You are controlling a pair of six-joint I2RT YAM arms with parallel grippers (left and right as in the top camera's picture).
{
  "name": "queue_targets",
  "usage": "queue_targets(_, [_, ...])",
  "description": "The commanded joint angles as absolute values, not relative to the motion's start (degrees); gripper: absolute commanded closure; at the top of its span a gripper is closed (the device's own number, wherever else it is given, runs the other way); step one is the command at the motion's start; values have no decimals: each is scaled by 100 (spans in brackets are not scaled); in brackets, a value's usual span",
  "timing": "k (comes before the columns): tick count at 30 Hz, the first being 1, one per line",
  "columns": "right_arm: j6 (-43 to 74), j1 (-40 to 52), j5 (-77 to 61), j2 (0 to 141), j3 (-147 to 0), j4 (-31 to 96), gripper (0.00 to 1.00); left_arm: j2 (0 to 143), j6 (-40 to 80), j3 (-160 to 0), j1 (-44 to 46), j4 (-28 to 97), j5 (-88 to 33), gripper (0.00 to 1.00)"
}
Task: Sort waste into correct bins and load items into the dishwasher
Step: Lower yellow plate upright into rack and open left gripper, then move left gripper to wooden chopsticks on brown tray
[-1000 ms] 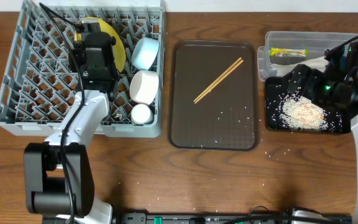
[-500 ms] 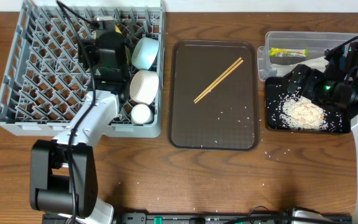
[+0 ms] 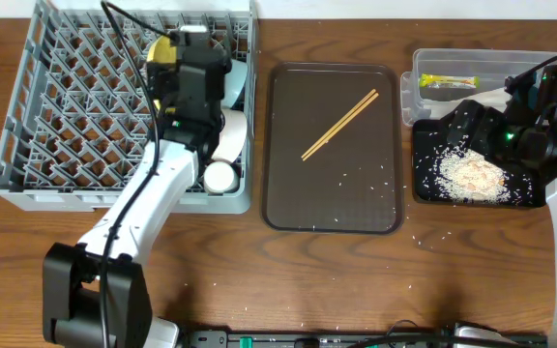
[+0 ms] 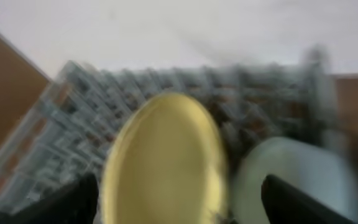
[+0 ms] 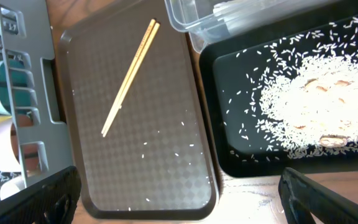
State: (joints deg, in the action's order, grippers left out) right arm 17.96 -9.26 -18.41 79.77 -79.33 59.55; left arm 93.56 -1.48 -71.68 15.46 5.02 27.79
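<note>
The yellow plate [image 4: 163, 162] stands on edge in the grey dishwasher rack [image 3: 66, 145], blurred in the left wrist view. My left gripper [image 3: 190, 70] hangs open just above it, fingers [image 4: 73, 199] still close to its rim. To the plate's right sit the light blue bowl [image 3: 234, 85], the white bowl [image 3: 230, 137] and the small white cup [image 3: 220, 177]. The chopsticks [image 3: 339, 124] lie on the brown tray [image 3: 288, 193]. My right gripper [image 3: 470, 126] is open and empty over the black tray [image 3: 424, 188], which holds the rice scraps [image 3: 472, 177]. The wrapper [image 3: 448, 81] lies in the clear tub [image 3: 419, 68].
Loose rice grains dot the brown tray [image 5: 135, 155] and the wooden table [image 3: 424, 232] near the black tray. The rack's wall [image 5: 23, 93] stands just left of the brown tray. The left arm's cable arcs over the rack.
My left gripper has opened and let go of the yellow plate, which now stands in the rack. The left arm has swung right and back. The right arm has not moved.
</note>
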Motion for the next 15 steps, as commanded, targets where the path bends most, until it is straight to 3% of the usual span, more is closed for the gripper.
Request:
queue_targets(1, [1863, -974, -1863, 7981, -8023, 5961, 1, 9185, 849, -8165, 1747, 1356, 1715, 14])
queue_targets(7, [1863, -974, -1863, 7981, -8023, 5961, 1, 9244, 1087, -9144, 2497, 2808, 1424, 13])
queue_targets(8, [1863, -974, -1863, 7981, -8023, 5961, 1, 9266, 1168, -9183, 2626, 2952, 1162, 7])
queue_targets(11, [1863, -974, -1863, 7981, -8023, 5961, 1, 9511, 1562, -9185, 2985, 3227, 215, 7])
queue_targets(15, [1863, -972, -1863, 7981, -8023, 5961, 1, 10169, 1575, -9185, 3223, 3459, 141, 6])
